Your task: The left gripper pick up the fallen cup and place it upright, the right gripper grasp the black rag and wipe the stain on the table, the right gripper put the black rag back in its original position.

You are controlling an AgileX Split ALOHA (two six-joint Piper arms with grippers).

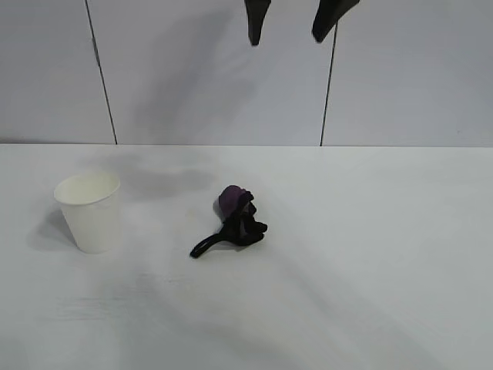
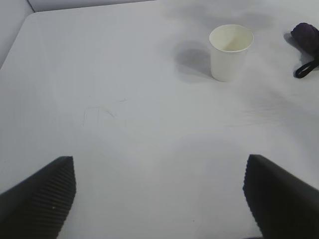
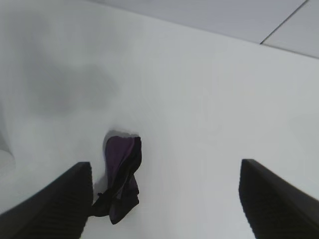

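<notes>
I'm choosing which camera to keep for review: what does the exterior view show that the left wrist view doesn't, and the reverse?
Only the exterior view shows the right pincer, open and empty, hanging high above the table, the wall panels behind, and the whole black rag with its loop tail.

Only the left wrist view shows the left pincer, open and empty, low over bare tabletop.

Both show the cup standing upright, the rag beside it, and no clear stain.

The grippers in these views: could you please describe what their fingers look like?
Both are black. The left gripper has broad wedge-shaped fingers with finely ribbed inner pads. The right gripper shows the same dark, ribbed fingers; from outside, they taper to points. No cables or markings show.
</notes>
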